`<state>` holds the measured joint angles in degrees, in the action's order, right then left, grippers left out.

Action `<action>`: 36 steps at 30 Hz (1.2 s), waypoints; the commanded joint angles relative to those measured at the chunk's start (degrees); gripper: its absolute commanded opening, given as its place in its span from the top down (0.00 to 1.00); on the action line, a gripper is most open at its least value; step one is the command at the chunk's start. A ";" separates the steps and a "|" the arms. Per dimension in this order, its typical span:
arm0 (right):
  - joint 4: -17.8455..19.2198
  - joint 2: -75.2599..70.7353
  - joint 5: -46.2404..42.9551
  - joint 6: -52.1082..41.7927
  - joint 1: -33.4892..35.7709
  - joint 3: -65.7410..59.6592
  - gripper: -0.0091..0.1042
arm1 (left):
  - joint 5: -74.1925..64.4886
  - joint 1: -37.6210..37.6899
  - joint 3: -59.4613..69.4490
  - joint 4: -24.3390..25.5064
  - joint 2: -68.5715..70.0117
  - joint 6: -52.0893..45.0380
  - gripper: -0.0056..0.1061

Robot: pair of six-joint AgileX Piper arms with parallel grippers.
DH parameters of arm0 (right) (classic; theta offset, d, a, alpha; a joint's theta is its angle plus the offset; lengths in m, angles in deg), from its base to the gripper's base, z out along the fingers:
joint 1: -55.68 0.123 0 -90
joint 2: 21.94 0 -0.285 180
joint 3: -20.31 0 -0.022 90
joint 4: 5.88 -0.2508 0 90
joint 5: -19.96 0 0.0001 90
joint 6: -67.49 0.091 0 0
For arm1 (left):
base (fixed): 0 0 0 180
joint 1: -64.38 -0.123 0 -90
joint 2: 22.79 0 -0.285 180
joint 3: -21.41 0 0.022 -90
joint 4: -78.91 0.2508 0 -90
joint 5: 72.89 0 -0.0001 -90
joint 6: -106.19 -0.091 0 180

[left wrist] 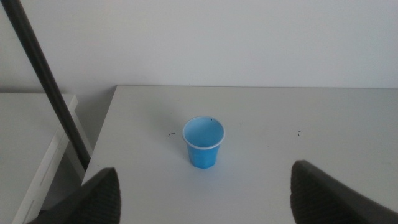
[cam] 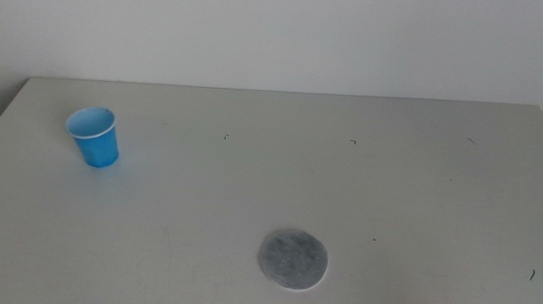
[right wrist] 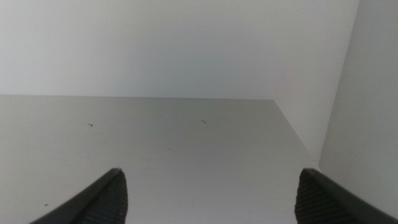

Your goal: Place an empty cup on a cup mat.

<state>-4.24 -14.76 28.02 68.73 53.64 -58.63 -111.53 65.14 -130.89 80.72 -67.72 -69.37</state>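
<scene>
The cup (cam: 93,137) is standing upright, well apart from the mat (cam: 293,260); both grippers (left wrist: 205,186) (right wrist: 208,193) are waiting spread wide.

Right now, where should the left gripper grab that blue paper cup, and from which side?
Probably across the blue paper cup wall just below its white rim, coming in level from the table's near left edge. It stands upright and tapers downward. The open left gripper already faces it.

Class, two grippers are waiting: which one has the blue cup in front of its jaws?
The left gripper: the cup stands upright between its open jaws' line of sight; the right gripper faces only bare table.
</scene>
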 commanded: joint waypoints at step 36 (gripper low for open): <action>0.79 -1.49 -4.29 -0.29 0.03 0.48 0.09 | -12.29 0.37 -43.05 0.07 -44.69 1.53 0.01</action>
<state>-4.24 -14.76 28.02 68.73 53.64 -58.63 -127.57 65.14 -171.99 80.72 -113.39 -68.13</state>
